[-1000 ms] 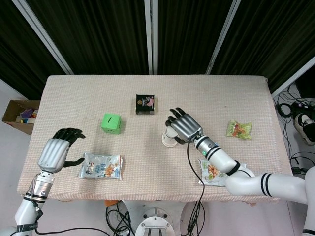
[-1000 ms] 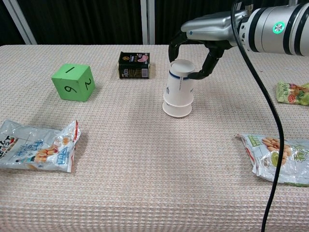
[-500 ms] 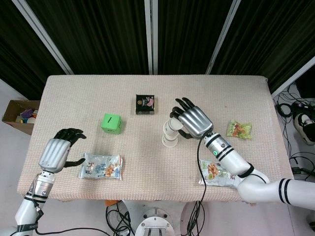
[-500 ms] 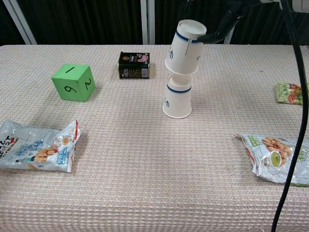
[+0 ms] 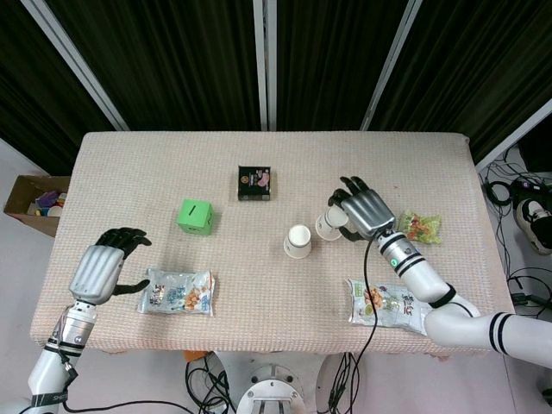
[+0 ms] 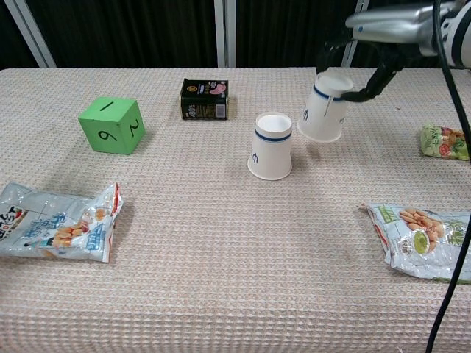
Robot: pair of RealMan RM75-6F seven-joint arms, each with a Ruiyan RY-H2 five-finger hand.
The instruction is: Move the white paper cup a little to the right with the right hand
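Note:
My right hand [image 5: 366,210] [image 6: 375,45] grips a white paper cup [image 5: 329,224] [image 6: 324,106] from the side. The cup is upside down, tilted, and held just above the table, right of the table's middle. A second white paper cup [image 5: 297,241] [image 6: 271,145] stands upside down on the cloth to its left, apart from it. My left hand [image 5: 102,266] hovers near the front left edge, fingers curled, holding nothing; the chest view does not show it.
A green numbered cube [image 5: 196,216] [image 6: 111,124] and a dark tin [image 5: 254,182] [image 6: 204,98] sit at the back left. Snack bags lie at front left [image 5: 177,291] [image 6: 57,222], front right [image 5: 386,304] [image 6: 417,240] and far right [image 5: 419,227] [image 6: 444,140].
The right hand lifted the top cup off the stacked pair, carried it rightward and lowered it. The lower cup stayed in place. The left hand has not moved.

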